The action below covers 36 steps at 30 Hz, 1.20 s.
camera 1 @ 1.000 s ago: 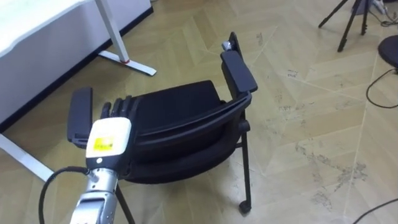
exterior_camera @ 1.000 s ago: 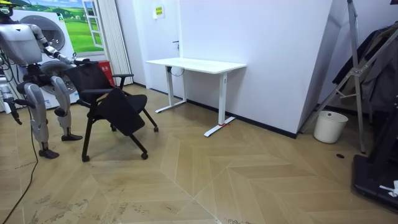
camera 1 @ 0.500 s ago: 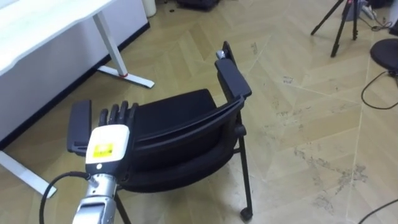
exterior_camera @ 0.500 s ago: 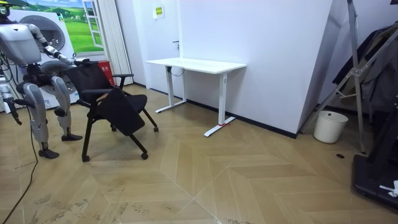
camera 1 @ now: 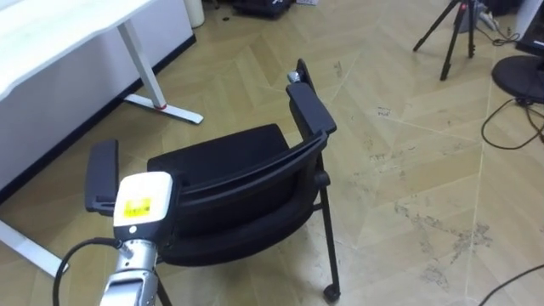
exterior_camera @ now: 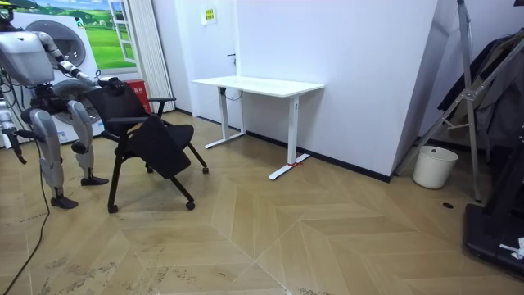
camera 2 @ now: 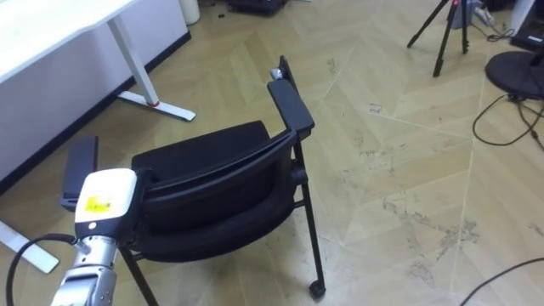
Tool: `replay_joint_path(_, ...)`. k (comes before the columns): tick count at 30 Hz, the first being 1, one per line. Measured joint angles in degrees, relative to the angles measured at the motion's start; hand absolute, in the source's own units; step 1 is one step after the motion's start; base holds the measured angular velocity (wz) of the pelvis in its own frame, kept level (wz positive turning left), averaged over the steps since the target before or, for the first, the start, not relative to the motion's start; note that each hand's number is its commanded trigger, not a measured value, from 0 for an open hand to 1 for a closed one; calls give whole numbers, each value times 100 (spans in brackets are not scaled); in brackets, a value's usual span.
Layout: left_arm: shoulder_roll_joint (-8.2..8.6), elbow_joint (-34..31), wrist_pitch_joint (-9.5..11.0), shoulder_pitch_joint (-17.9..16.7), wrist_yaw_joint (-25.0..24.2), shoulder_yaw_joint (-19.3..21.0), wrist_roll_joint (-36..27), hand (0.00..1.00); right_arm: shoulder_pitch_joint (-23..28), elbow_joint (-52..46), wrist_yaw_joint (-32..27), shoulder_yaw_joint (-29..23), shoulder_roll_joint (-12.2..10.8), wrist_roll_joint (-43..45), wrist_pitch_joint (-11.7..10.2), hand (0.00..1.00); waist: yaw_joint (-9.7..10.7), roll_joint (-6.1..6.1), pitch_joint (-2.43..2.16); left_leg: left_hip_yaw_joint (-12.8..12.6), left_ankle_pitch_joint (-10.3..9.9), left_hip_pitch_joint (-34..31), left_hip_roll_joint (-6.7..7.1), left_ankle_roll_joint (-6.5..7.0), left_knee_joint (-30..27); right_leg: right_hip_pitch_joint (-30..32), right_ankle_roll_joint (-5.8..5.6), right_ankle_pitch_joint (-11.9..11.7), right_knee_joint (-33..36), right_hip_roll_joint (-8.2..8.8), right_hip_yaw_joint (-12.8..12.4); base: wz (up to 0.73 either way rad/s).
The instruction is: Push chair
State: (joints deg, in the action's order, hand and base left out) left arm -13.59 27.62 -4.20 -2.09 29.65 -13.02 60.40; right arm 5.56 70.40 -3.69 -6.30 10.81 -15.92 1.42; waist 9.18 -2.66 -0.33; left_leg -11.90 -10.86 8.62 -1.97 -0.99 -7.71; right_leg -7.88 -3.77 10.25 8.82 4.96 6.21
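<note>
The left hand [camera 1: 141,201] has tipped forward against the back of the chair [camera 1: 246,183] just ahead of it. The whole view has shifted slightly with the camera.

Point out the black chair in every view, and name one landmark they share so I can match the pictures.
Left eye view: chair at lower centre, backrest nearest the camera.
Right eye view: chair at lower centre-left.
Room view: chair at the left, right beside the robot.
Shared landmark: white desk, upper left in both eye views, centre in the room view.
</note>
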Motion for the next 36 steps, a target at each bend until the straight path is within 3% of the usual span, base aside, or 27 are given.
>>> replay_joint_path(4,-28,71,87,112,0,64,-40,100,7,-138,-187,1,8,78,-15,0,15,27,7,4,0,2,0,0,-1,-34,1,-1,-8,-1,-14,0)
replay_joint_path(9,-113,54,181,126,-4,48,-83,100,-5,-614,-650,1,26,1409,-80,0,15,60,14,-4,0,-11,1,0,-6,-18,3,-2,1,0,-11,0)
replay_joint_path(12,-146,96,218,150,-8,43,-114,100,-4,-994,-956,3,49,1760,-136,0,1,64,14,-25,0,-3,1,0,-6,-6,2,-2,-4,-1,-30,-2)
replay_joint_path(19,-203,-203,151,67,-193,45,-123,100,-35,-2657,-1712,-16,144,3583,-138,0,-42,135,-4,-56,1,-45,1,2,-10,99,0,0,34,-7,-80,-2)
replay_joint_path(23,-228,-313,154,107,-324,26,-58,100,-55,-3719,-2074,28,143,4038,-154,0,-173,201,19,-76,1,-36,0,2,-9,101,1,0,91,-6,-103,-2)
replay_joint_path(27,-236,-413,141,114,-397,27,0,100,-204,-4181,-2168,56,144,4557,-186,0,-208,249,45,-76,1,-21,0,2,-7,107,2,-1,92,-6,-111,0)
replay_joint_path(36,-268,-691,62,118,-635,-57,12,100,-380,-5101,-2187,535,286,5830,-109,0,-386,250,32,-113,2,-93,-1,3,-7,203,3,-2,115,-5,-152,-2)
